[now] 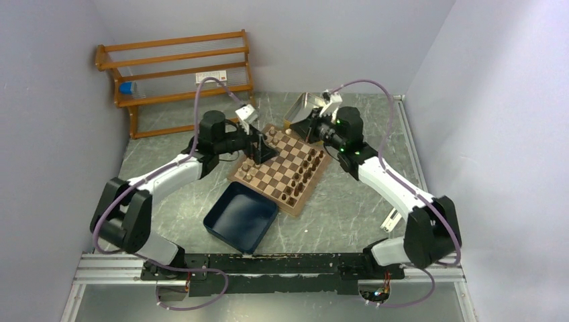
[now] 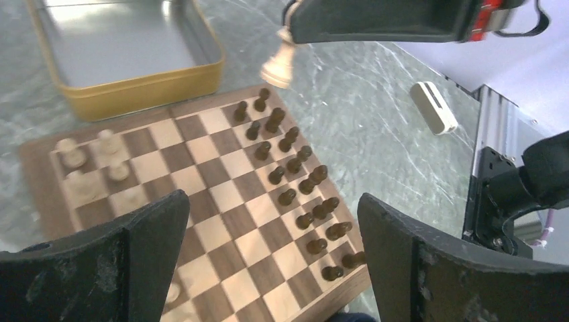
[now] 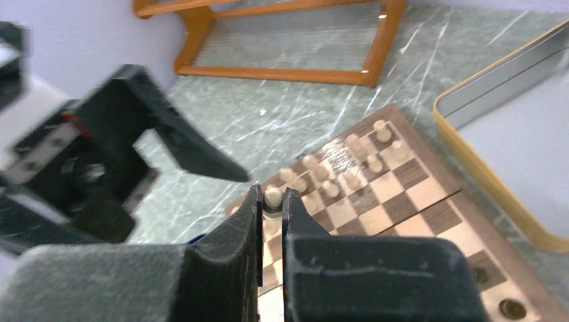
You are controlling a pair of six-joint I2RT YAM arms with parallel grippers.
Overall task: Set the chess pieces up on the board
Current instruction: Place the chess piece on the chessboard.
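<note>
No readable text, white label (image 1: 213, 76) on wooden rack (image 1: 176, 45) illegible

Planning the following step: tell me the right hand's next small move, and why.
Probably move the right hand over the board, toward a free square beside the standing light pieces. It is shut on a light piece held in the air, not yet on any square.

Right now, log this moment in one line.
left tool: open, over board | right tool: shut on light piece | dark pieces: two rows set | other light pieces: some placed
</note>
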